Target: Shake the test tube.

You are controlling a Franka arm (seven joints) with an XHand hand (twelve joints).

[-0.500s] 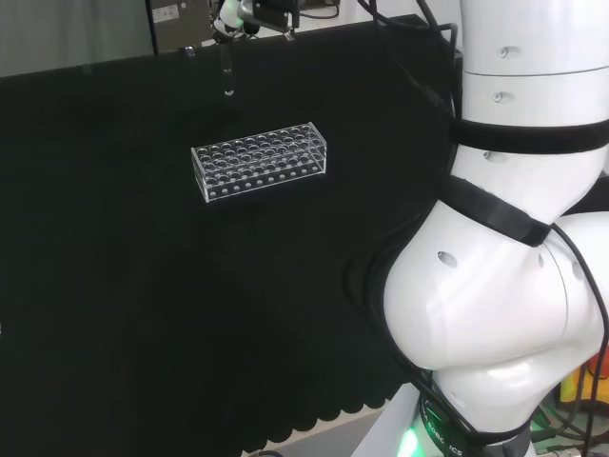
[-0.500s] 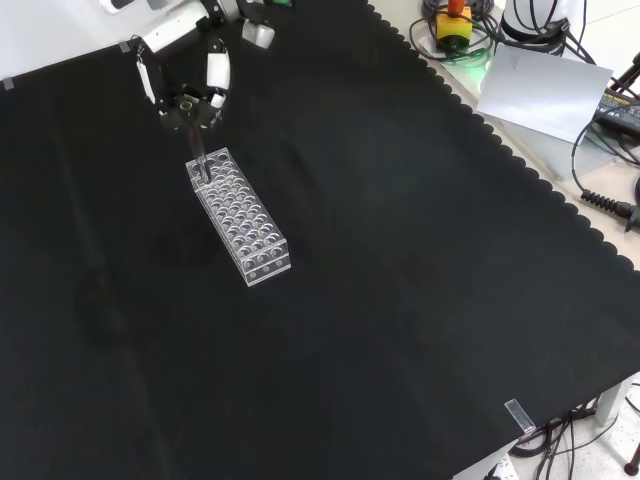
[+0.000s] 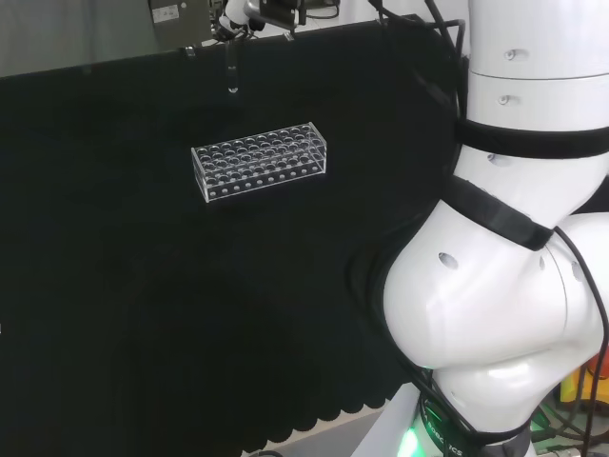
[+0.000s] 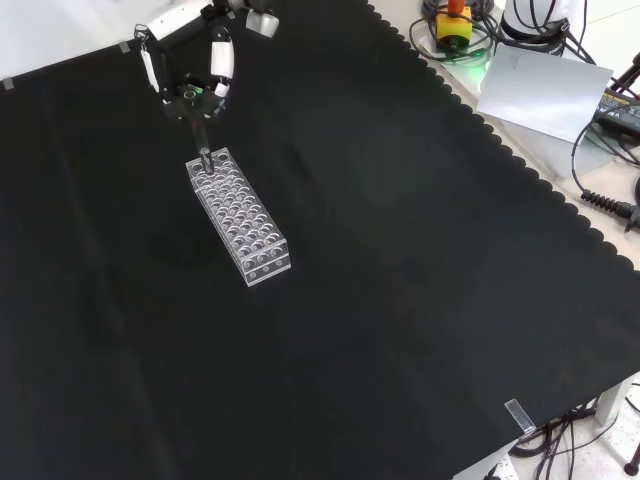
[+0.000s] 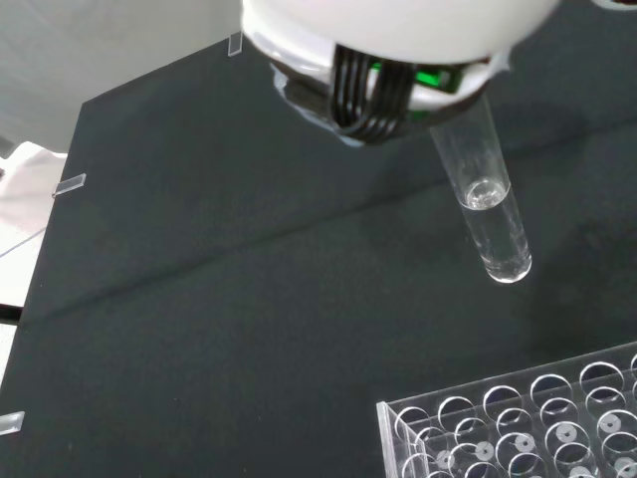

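Note:
The hand (image 4: 190, 75) hangs above the far end of a clear plastic test tube rack (image 4: 238, 216), its fingers curled round a clear glass test tube (image 5: 485, 204). The tube hangs upright below the hand, its round bottom in the air above the cloth, just off the rack's end (image 5: 518, 428). A little clear liquid sits in its lower part. In the head view the tube (image 3: 231, 71) hangs under the hand (image 3: 249, 11) at the top, behind the rack (image 3: 261, 160). From the front, the tube (image 4: 202, 145) ends just over the rack's top corner.
The rack's holes look bare. Black cloth covers the bench, with a scalloped edge (image 4: 520, 180) at the right in the front view. Cables and a yellow and red button box (image 4: 455, 25) lie beyond that edge. The arm's white links (image 3: 514, 238) stand at the right in the head view.
The hand has risen a little with the test tube, so the tube's bottom now hangs higher above the rack's end.

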